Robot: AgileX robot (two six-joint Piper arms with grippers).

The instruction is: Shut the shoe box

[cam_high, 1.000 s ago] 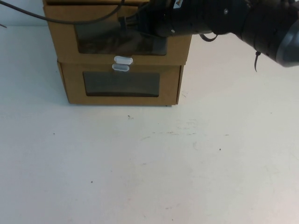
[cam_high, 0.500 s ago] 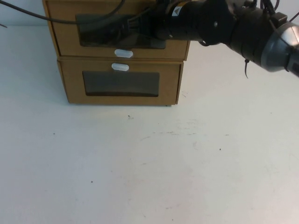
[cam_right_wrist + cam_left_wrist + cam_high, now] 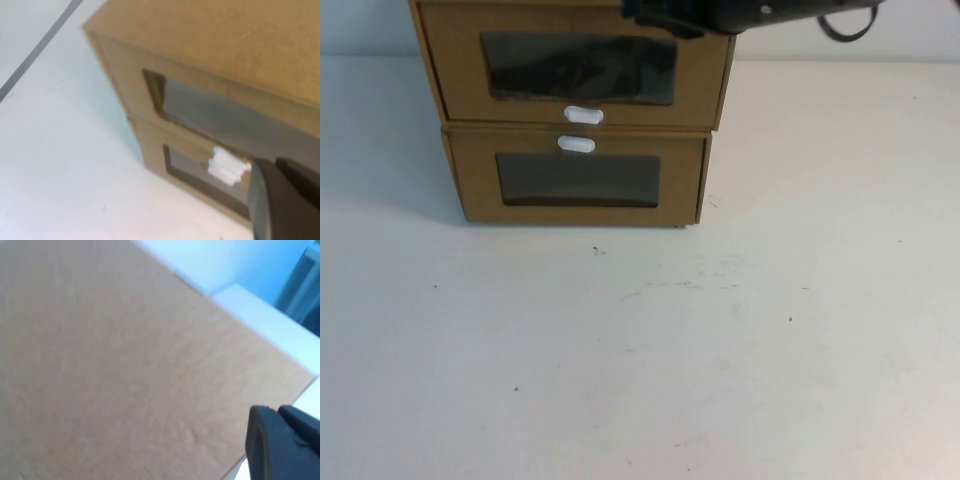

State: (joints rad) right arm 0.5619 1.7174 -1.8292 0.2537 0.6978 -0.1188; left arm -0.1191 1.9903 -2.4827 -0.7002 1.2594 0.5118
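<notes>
Two brown cardboard boxes stand stacked at the table's far edge. The upper one is the shoe box [image 3: 575,70], with a wide clear window and a white tab [image 3: 582,115] below it; its drawer front sits about flush with the lower box [image 3: 580,180]. My right gripper [image 3: 660,18] is at the shoe box's top right corner, off the front, fingers together and empty. In the right wrist view [image 3: 274,164] it hovers near the white tabs [image 3: 227,165]. My left gripper [image 3: 277,412] is out of the high view, shut and empty, close against a flat cardboard face [image 3: 125,365].
The lower box has its white tab [image 3: 576,144] above its window. The white table [image 3: 650,350] stretches bare in front of the boxes, with small dark specks. A blue wall shows behind the boxes in the left wrist view.
The shoe box drawer stuck out over the lower box a second ago and is now pushed in. My right arm has pulled up and back from its front.
</notes>
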